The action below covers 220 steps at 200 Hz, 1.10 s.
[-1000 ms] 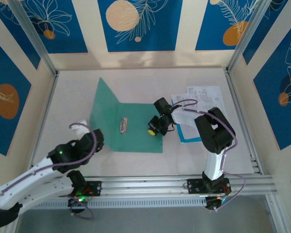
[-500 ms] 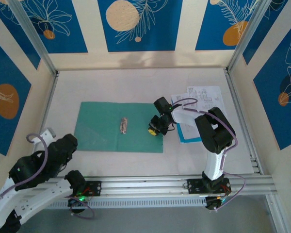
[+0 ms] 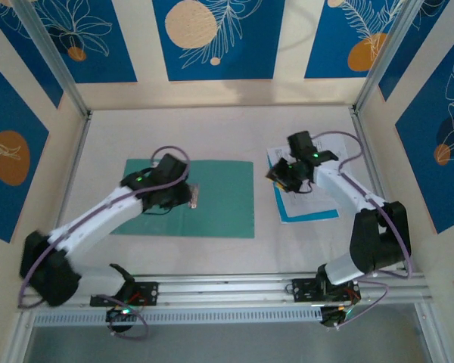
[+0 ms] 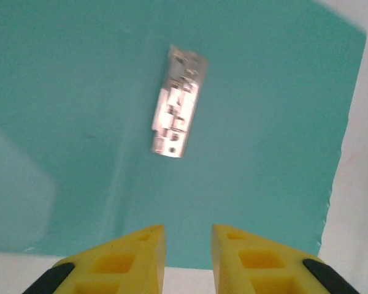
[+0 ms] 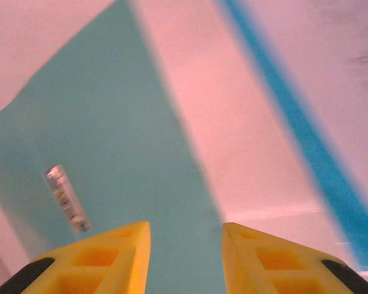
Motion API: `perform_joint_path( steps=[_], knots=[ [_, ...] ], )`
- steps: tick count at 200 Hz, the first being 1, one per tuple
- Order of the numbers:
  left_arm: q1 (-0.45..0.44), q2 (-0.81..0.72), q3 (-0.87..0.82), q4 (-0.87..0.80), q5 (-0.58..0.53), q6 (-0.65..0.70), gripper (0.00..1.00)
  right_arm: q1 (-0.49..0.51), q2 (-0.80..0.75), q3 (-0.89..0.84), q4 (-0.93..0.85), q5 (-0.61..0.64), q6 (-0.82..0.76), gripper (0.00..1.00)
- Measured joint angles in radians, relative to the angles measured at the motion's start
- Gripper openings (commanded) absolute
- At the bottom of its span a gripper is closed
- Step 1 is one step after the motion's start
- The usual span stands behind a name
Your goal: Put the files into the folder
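Note:
The teal-green folder (image 3: 219,204) lies open and flat on the table, a small metal clip (image 3: 193,195) at its middle fold. My left gripper (image 3: 172,198) hovers over the folder just left of the clip. In the left wrist view that gripper (image 4: 188,229) is open by a narrow gap with nothing in it, above the folder (image 4: 80,122) and clip (image 4: 178,101). The files (image 3: 310,198), white sheets on a light-blue one, lie right of the folder. My right gripper (image 3: 276,175) hangs over their left edge; in its wrist view it (image 5: 186,225) is open and holds nothing.
An aluminium frame rail (image 3: 374,178) runs close along the right of the files, and another rail (image 3: 272,287) crosses the front by the arm bases. Patterned walls close off the back and sides. Bare table (image 3: 212,132) stretches behind the folder.
The folder's left cover, standing up a second ago, now lies flat. My left arm swung from the front left over the folder. My right gripper left the folder's right edge, opened, and moved over the files.

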State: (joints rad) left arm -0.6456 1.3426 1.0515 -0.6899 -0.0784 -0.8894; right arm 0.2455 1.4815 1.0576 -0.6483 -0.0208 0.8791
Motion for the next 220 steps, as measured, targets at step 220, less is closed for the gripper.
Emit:
perform_joint_path(
  steps=[220],
  knots=[
    [-0.202,0.721,0.375,0.255,0.142,0.160,0.20,-0.486,-0.090,-0.393,0.082,-0.138,-0.011,0.46]
  ],
)
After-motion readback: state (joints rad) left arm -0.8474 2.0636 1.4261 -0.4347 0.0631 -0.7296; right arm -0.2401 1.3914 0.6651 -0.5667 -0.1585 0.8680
